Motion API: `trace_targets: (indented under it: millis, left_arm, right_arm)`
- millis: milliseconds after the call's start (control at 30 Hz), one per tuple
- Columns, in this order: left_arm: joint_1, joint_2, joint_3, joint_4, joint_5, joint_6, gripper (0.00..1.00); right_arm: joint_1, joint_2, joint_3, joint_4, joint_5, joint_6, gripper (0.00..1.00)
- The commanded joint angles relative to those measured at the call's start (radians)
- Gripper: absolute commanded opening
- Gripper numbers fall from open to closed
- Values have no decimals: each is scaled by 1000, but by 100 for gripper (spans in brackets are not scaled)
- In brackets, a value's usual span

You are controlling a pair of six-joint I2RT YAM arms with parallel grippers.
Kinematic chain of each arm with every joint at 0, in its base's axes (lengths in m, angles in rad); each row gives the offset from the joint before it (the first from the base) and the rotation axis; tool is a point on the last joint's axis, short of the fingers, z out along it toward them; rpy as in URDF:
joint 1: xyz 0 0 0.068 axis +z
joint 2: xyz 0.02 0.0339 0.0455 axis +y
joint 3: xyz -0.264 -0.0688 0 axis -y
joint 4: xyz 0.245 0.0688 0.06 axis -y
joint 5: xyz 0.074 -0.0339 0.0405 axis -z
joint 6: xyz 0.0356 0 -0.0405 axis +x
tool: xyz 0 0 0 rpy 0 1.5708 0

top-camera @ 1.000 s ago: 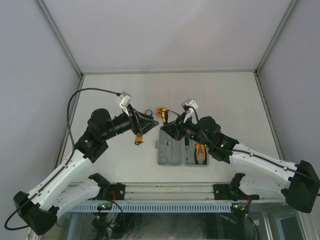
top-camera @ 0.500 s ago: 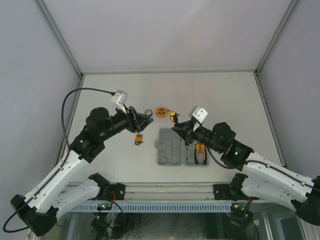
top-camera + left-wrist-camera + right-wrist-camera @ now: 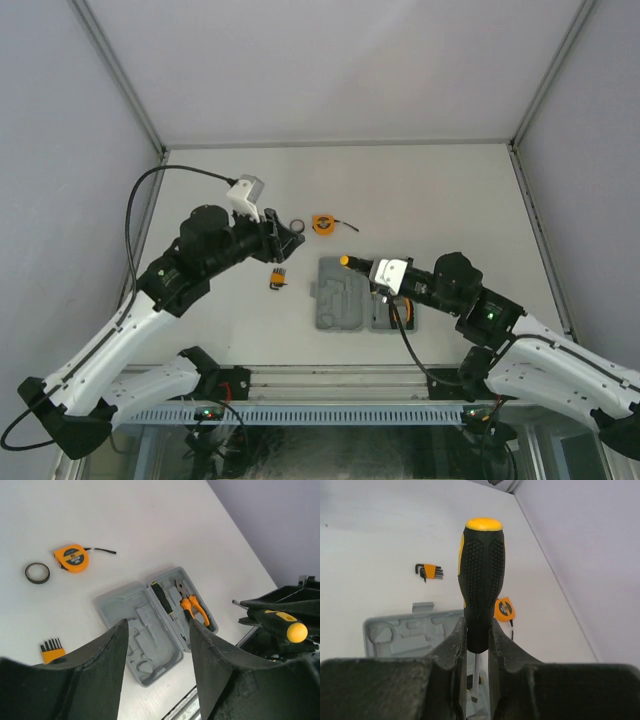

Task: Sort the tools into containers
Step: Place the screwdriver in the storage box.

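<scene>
Two claws hang over the desk: the right claw pinches a black-and-yellow screwdriver above the open grey case, where pliers lie. The left claw, jaws apart and empty, hovers near the hex-key set, with the ring and tape measure ahead of it.

The tool case lies open toward the near edge of the table. A screwdriver and, to its right, the pliers lie side by side in its right half. The hex-key set lies just left of the case, and the tape measure sits behind it, with the ring just to its left. A second screwdriver is clamped in the right gripper above the case's far edge.
</scene>
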Motion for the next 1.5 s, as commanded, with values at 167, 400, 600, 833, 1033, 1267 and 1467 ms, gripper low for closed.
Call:
trace_targets:
  millis: [167,400,600,833,1033,1267,1467]
  left_arm:
    - [-60,37,80,-44,1,64,56]
    - [-64,30,58,-68,52,85,56]
    - [-64,28,39,-70,106,101,54]
    - [-65,71,40,-79,161,118,54]
    - [-65,83,40,-54,195,101,55]
    - [-94,97,20,-9,219,61,58]
    - [-132,128,7,5,204,55,58]
  right_arm:
    - [21,-40,12,-127,-37,-494,0]
    - [44,29,71,-149,40,-677,0]
    - [54,118,125,-168,94,-821,0]
    - [66,159,142,-155,96,-917,0]
    - [95,191,146,-153,111,-991,0]
    - [132,252,180,-131,109,-1017,0]
    - [164,304,209,-99,115,-1034,0]
